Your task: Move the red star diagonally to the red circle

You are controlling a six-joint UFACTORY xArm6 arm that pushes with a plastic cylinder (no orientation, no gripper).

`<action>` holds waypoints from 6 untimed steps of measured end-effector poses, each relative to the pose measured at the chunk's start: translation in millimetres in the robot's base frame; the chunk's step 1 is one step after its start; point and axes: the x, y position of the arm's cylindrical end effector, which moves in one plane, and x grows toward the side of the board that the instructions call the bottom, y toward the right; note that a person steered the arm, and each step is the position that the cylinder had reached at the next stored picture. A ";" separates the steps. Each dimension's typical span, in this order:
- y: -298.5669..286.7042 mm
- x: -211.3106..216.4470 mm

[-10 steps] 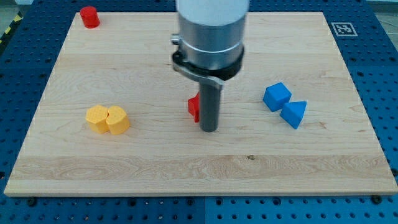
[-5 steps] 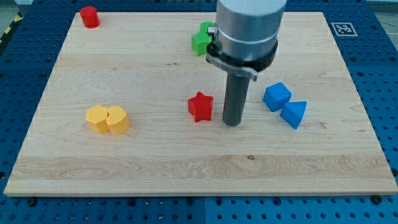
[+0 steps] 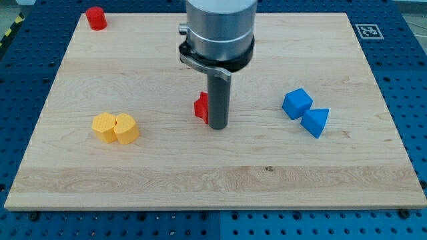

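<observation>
Red star (image 3: 201,107) sits near the desk's (image 3: 153,173) centre, mostly hidden behind the dark rod; only its left part shows. My tip (image 3: 217,125) rests touching or just beside the star's right side, toward the view's bottom. No grasping jaws on this arm, so no grasp state to tell. Red circle (image 3: 96,18) lies well apart from the star, up-left at the desk's far corner. Left of the star: two yellow blocks (image 3: 115,127), touching. Right of the star: blue cube (image 3: 296,103) & blue triangle (image 3: 315,122), touching.
</observation>
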 end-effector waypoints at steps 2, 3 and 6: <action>-7.4 -17.5; -20.0 -37.6; -4.2 -81.6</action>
